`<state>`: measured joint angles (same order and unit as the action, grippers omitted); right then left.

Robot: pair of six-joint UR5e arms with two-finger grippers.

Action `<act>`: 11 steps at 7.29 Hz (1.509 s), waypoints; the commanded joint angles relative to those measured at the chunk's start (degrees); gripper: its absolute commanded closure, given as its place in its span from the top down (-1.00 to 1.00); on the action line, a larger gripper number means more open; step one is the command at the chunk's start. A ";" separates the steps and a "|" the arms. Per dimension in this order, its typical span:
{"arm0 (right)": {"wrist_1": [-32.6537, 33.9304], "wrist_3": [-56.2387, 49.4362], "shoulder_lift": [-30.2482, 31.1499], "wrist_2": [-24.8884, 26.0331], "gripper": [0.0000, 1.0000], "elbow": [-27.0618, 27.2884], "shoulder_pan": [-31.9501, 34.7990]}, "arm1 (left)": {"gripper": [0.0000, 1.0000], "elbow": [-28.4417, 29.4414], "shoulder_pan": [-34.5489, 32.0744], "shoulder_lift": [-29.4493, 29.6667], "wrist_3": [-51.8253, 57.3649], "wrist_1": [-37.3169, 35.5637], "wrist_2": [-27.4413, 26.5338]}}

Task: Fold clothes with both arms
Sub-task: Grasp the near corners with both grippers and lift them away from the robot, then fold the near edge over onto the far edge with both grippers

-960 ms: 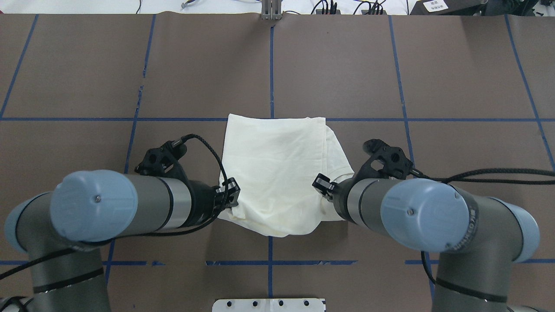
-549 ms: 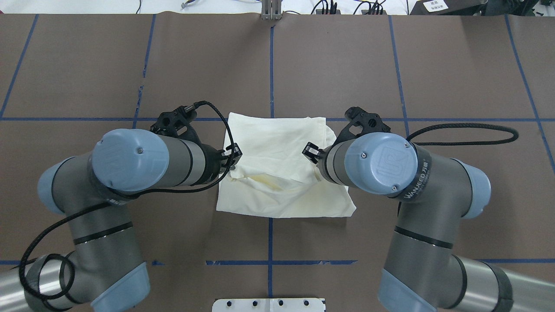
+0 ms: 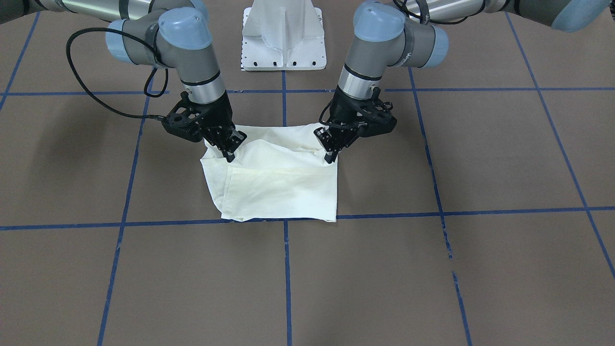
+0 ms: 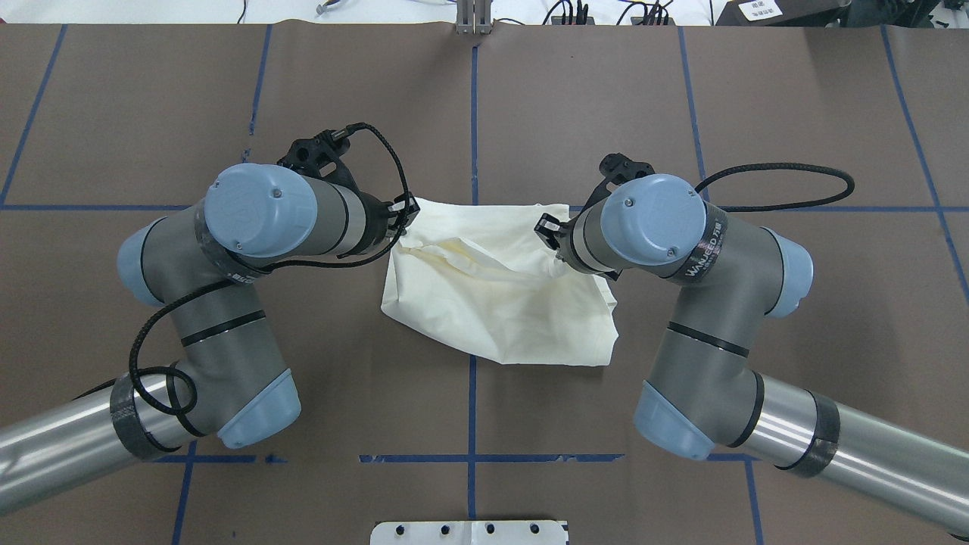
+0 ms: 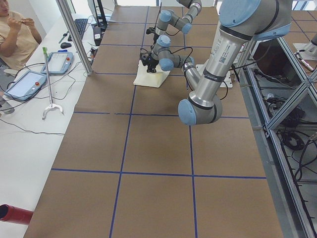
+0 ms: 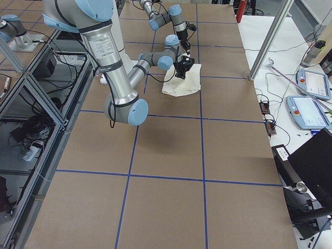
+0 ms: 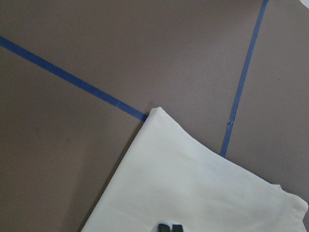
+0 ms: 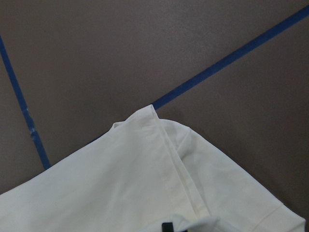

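Worktop (image 4: 681, 113): brown, gridded with blue tape; it carries the T-shirt directly under and between the two sets of jaws.
Left arm (image 4: 261, 212): bent in over the shirt's one side, wrist angled down and inward.
Right arm (image 4: 662, 219): mirrors it on the other side. Risk: if the two arms do not advance evenly, the fold comes out skewed. The folded edge behind the jaws already runs at a slant in the overhead view.
T-shirt (image 4: 500, 303): cream, plain side up, half doubled over. Its lower layer lies flat ahead of the jaws, with its far edge on a tape line. Risk: friction between the layers could drag the lower one off that line.
Carried layer (image 3: 274, 144): raised at both ends, slack and creased between the jaws. Risk: the sagging middle touches down first and traps wrinkles, because the span is not taut.
Left jaws: clenched on the shirt's edge, tips close together in the wrist view.
Right jaws: appear clenched on the opposite edge. Risk: a thin pinch may slip, or release unevenly and drop one corner short.
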<state>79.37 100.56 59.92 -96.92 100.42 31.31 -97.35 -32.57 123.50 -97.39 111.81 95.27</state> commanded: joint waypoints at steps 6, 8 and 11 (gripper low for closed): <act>-1.06 -5.64 -4.73 -3.10 -1.00 -10.07 3.06 | -0.38 4.55 -6.10 -8.21 14.67 23.98 5.71; -1.06 -5.73 -4.90 -3.36 -1.00 -10.07 3.40 | -1.00 9.26 -4.96 -8.45 14.68 29.05 5.54; -1.06 -5.82 -4.99 -3.36 -1.00 -10.07 3.49 | -1.00 18.49 -3.55 -8.10 16.43 46.61 5.89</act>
<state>78.31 94.76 54.97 -100.27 90.32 34.77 -82.34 -36.45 115.17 -81.86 151.58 100.99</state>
